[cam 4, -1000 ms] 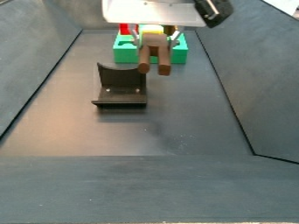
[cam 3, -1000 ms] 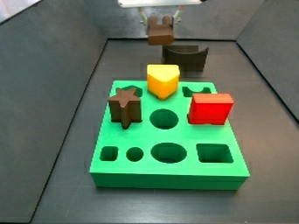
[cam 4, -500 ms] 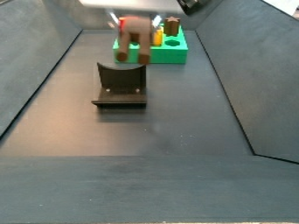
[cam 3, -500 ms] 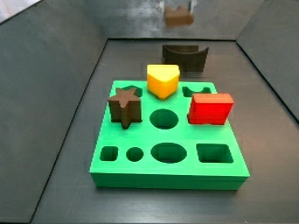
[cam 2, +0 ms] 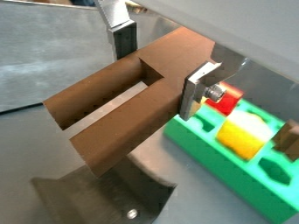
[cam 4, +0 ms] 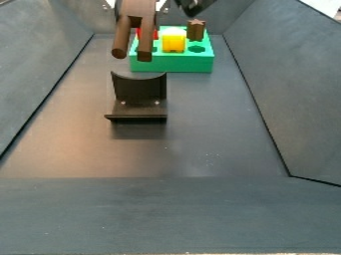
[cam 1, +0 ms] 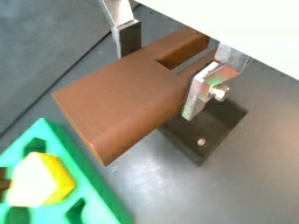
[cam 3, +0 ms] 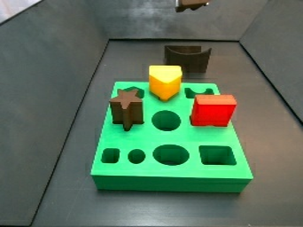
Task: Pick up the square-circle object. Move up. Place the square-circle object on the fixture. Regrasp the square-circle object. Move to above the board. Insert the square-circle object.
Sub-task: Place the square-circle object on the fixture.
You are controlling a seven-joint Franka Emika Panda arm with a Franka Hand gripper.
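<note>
The square-circle object (cam 1: pixel 128 101), a brown bar with a notch cut in one end, is clamped between the silver fingers of my gripper (cam 1: pixel 163 63) in both wrist views, where it also shows as the bar (cam 2: pixel 122 109) in the gripper (cam 2: pixel 162 66). In a side view the object (cam 4: pixel 126 36) hangs tilted, high above the fixture (cam 4: pixel 138 96), with the gripper (cam 4: pixel 139 10) at the picture's upper edge. Only the object's tip (cam 3: pixel 192 4) shows in a side view. The fixture (cam 3: pixel 187 58) stands behind the green board (cam 3: pixel 119 164).
On the board stand a yellow block (cam 3: pixel 166 82), a red cube (cam 3: pixel 214 110) and a brown star block (cam 3: pixel 127 106). Grey walls slope up round the dark floor. The board (cam 1: pixel 35 157) and fixture (cam 1: pixel 208 131) lie below the gripper.
The gripper has risen with the object, from just over the fixture to the upper edge of both side views. The object has turned from level to tilted.
</note>
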